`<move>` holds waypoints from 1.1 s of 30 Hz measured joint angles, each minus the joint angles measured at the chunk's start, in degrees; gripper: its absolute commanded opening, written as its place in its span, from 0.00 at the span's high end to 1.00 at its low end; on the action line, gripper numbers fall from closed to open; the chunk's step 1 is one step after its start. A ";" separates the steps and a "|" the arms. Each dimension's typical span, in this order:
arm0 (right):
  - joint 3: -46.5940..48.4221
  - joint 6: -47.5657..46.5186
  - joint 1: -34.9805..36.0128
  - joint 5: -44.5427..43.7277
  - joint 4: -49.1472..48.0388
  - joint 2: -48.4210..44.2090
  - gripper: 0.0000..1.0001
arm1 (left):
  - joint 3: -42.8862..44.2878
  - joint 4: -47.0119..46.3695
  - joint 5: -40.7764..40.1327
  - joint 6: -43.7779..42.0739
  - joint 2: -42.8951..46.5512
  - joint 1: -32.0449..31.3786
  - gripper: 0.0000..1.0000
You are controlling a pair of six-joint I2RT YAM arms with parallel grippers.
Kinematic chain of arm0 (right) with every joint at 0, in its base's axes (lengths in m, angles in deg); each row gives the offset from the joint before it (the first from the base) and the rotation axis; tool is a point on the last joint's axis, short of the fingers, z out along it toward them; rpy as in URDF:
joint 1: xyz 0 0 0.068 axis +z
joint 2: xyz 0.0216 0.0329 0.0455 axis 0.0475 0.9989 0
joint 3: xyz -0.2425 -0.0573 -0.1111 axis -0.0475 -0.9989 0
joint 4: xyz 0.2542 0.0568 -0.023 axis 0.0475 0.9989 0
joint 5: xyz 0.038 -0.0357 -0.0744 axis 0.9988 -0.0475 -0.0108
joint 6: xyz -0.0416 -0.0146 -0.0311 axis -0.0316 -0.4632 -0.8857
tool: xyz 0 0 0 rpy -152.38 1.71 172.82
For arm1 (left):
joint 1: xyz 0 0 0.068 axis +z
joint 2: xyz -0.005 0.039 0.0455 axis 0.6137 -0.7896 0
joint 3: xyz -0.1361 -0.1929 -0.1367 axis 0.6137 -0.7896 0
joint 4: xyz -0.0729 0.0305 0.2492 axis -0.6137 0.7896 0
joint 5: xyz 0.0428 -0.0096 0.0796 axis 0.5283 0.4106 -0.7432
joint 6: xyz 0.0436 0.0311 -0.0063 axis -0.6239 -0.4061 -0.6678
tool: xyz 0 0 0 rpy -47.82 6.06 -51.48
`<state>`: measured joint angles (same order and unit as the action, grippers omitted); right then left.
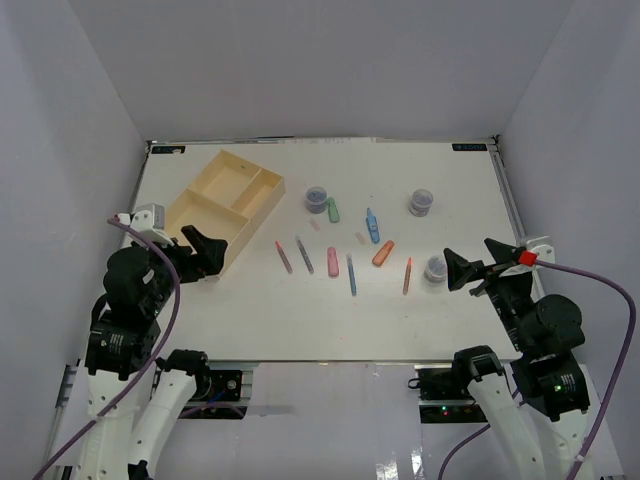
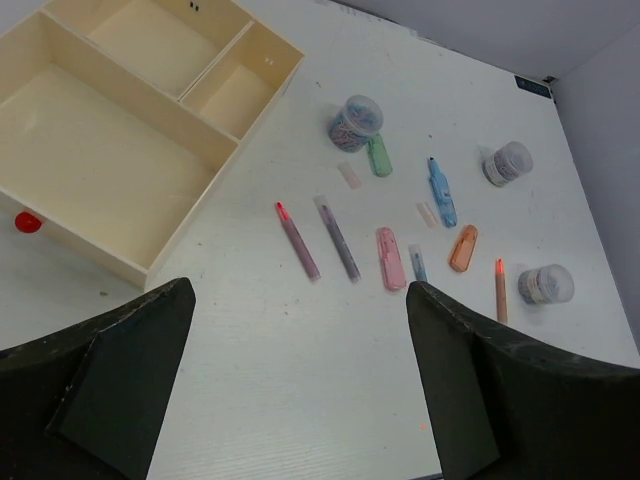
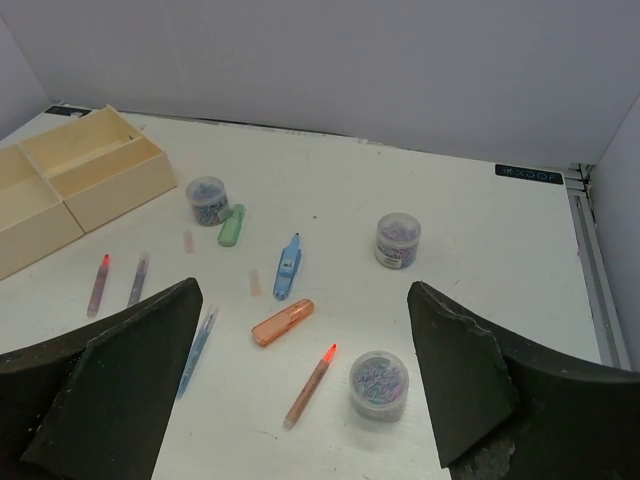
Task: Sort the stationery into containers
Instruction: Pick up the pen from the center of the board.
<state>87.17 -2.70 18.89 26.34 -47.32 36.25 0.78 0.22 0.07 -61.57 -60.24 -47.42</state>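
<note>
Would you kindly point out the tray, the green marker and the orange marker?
tray [image 2: 90, 150], left wrist view, largest compartment's floor
green marker [image 2: 379, 155], left wrist view, mid-body
orange marker [image 3: 283, 322], right wrist view, mid-body

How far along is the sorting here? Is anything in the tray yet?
Done: nothing, since every compartment of the tray is bare. In hand: nothing, as the left tool and right tool are both open and empty. Left: everything. Four pens, four markers and three jars lie loose on the table.
</note>
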 measured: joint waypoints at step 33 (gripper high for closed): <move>-2.69 6.54 0.00 -3.93 -0.96 15.87 0.10 | 25.31 -4.31 -0.11 17.53 -63.17 -18.53 0.06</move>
<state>84.48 3.84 18.89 22.40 -48.28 52.11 26.09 -4.09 -0.04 -44.04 -123.41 -65.95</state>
